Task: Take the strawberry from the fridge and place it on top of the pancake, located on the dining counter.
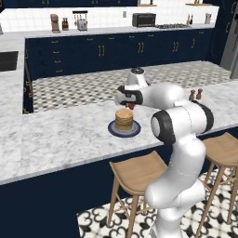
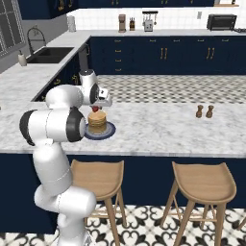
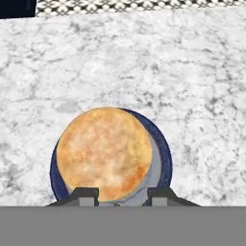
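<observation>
Strawberry (image 1: 131, 106) shows in the left base view as a small red spot under the dark end of the arm, just above the pancake (image 1: 124, 120). The stack sits on a round dark plate (image 1: 135, 130) on the marble table (image 1: 65, 135). The claw (image 1: 131, 106) is pressed together on the berry and hangs over the stack. The arm's big white elbow rises in front and covers the table to the right of the plate. Two small brown shakers (image 1: 195, 95) stand well apart from the plate, past the elbow. Two wooden stools (image 1: 137, 173) are tucked under the near edge. A toaster oven (image 1: 143, 19) sits on the far worktop.

From the right base view the strawberry (image 2: 95, 109) is plainer, held in the claw (image 2: 95, 108) right over the top of the pancake (image 2: 97, 123); whether it touches the top I cannot tell. The arm's dark joint hides the left part of the plate (image 2: 109, 130). The shakers (image 2: 204, 111) stand far to the right on the table (image 2: 158, 129). A sink (image 2: 48, 55) lies in the side worktop behind.

Looking down from the hand view, the pancake (image 3: 104, 153) lies just above the two dark fingertips (image 3: 85, 196), with the plate's (image 3: 165, 158) blue rim showing on its right and bare marble table (image 3: 144, 62) all round.
</observation>
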Robot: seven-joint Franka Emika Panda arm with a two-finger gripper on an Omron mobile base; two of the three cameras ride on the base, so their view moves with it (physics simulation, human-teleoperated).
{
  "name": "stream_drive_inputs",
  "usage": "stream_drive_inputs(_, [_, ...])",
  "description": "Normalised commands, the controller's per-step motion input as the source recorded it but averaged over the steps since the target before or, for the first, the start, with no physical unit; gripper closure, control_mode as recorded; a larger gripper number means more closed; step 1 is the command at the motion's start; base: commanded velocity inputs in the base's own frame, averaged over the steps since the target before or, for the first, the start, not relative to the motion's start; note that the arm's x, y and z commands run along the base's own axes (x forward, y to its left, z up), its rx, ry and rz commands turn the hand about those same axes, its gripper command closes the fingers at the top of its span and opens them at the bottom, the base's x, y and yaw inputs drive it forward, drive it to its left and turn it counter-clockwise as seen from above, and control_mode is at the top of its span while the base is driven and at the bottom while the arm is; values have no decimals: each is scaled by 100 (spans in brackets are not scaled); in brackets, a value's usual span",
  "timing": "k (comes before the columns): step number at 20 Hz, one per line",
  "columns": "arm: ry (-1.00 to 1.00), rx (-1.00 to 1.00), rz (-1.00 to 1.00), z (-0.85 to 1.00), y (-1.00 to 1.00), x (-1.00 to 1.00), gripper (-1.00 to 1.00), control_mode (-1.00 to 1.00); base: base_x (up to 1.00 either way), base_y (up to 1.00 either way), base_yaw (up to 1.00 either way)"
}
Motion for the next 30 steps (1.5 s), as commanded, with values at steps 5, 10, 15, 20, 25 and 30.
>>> stream_drive_inputs(5, [0, 0, -5, -17, 20, 43, 100, -100, 0, 0, 0])
stream_drive_inputs(10, [0, 0, -7, -33, 0, -17, 100, -100, 0, 0, 0])
stream_drive_inputs(15, [-2, 0, -9, -30, 0, -49, 100, -100, 0, 0, 0])
stream_drive_inputs(20, [-7, 0, -5, -13, 4, -1, 100, -100, 0, 0, 0])
stream_drive_inputs(25, [-9, 0, 0, -9, 5, 44, 100, -100, 0, 0, 0])
stream_drive_inputs(30, [-1, 0, 0, -9, -1, 41, 100, -100, 0, 0, 0])
